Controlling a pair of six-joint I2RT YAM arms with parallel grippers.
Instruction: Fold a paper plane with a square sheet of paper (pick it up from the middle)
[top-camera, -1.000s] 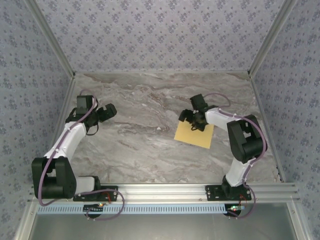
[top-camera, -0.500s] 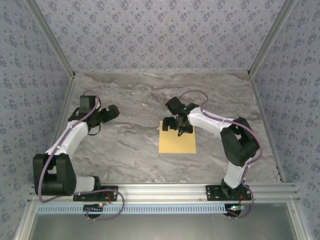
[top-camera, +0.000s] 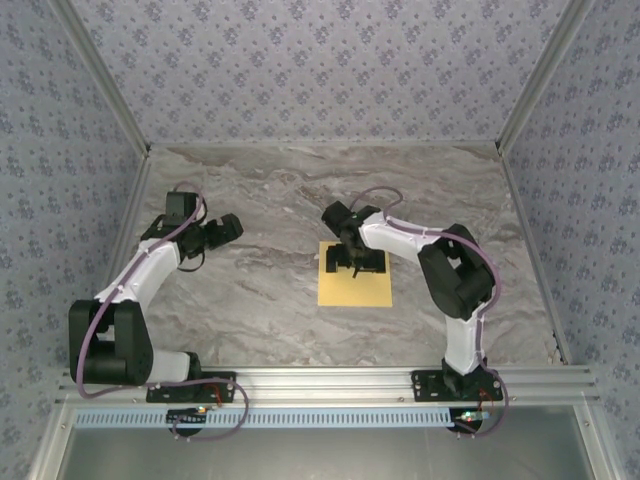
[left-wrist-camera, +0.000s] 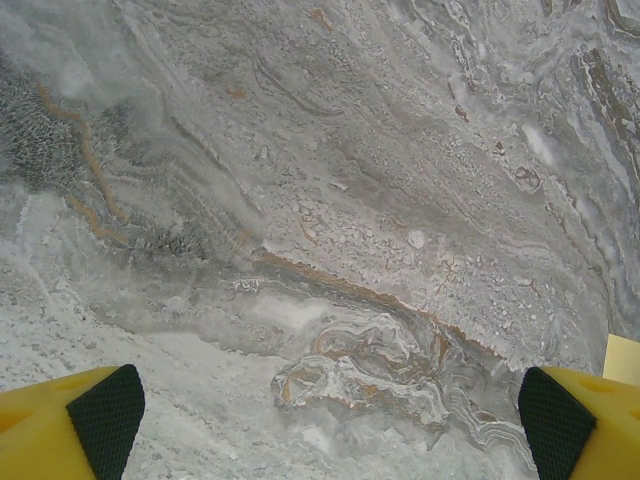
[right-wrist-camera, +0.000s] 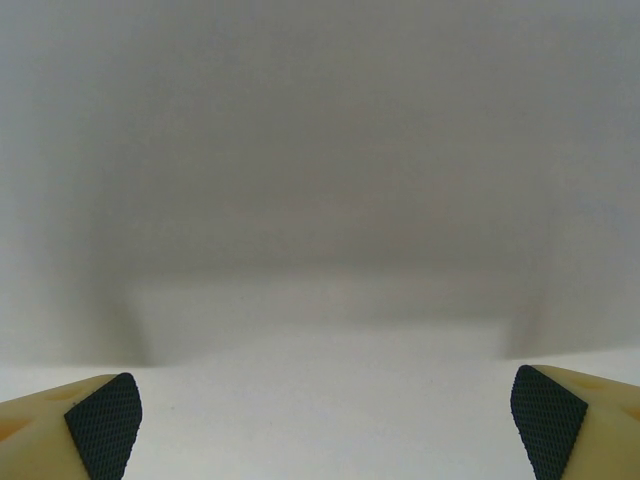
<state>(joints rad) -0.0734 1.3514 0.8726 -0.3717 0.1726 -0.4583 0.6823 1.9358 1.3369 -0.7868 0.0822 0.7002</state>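
Right gripper (top-camera: 350, 258) has swung left; the square sheet of paper (top-camera: 355, 290) now lies squared at mid-table (top-camera: 260, 290).
Both grippers are spread wide and empty, with the left gripper (top-camera: 222, 229) well apart from the sheet. Recommended: centre the right fingers over the sheet's middle, descend vertically and pinch lightly to avoid stray creases.

No readable text, labels or numbers. The square sheet of paper (top-camera: 355, 290) is blank; wallpaper (top-camera: 320, 70) just patterned.
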